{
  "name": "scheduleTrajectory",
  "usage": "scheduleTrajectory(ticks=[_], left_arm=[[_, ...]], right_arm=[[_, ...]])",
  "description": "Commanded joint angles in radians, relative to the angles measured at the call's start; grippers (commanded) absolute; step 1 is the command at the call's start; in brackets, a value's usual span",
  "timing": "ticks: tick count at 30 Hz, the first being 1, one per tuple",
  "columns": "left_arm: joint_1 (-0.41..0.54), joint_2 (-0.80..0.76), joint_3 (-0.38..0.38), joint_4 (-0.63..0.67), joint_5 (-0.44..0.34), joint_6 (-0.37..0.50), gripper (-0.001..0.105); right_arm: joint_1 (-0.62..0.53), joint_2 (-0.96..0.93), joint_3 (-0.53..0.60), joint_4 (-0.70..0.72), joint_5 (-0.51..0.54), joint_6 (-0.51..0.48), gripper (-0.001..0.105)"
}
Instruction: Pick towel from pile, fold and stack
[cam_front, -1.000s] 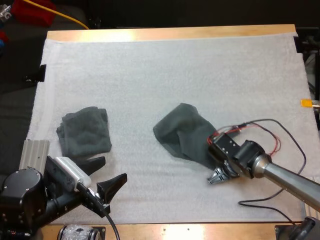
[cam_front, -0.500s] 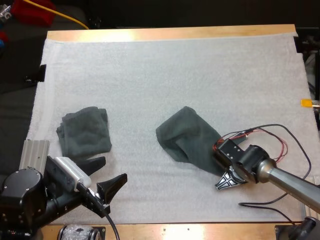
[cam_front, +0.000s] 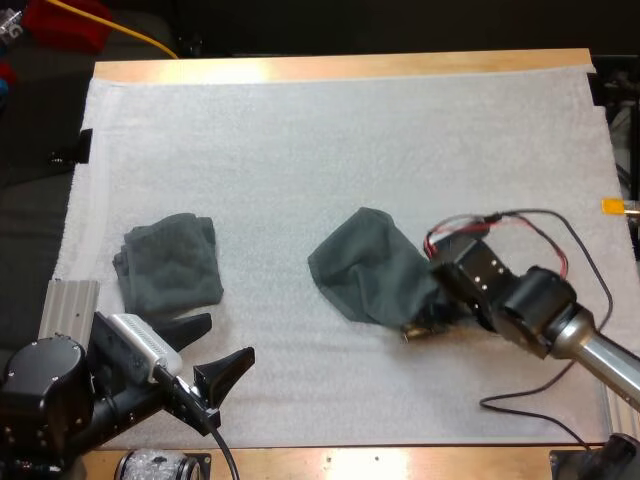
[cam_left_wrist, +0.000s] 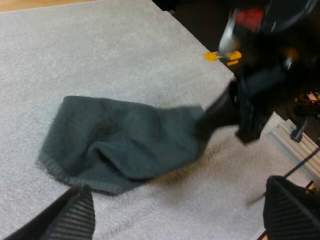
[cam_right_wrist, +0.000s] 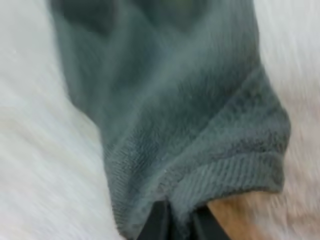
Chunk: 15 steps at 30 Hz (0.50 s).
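The right pincer (cam_front: 418, 326) holds a corner of the crumpled towel (cam_front: 362, 265) on the mat (cam_front: 300, 140); the left pincer (cam_front: 222, 342) stands wide near the other towel (cam_front: 170, 262).

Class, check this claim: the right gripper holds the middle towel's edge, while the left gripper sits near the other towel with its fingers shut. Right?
Wrong: the left gripper has its fingers open, not shut, as the high view shows. The rest holds.
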Motion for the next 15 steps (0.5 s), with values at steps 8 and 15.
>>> scheduleTrajectory(ticks=[8,15], left_arm=[[-0.004,0.002,-0.002,0.003,0.008,-0.001,0.069],[-0.004,0.002,-0.002,0.003,0.008,-0.001,0.069]], right_arm=[[0.002,-0.010,-0.218,-0.010,-0.010,0.003,0.002],[0.002,-0.006,-0.360,-0.041,-0.077,0.014,0.002]])
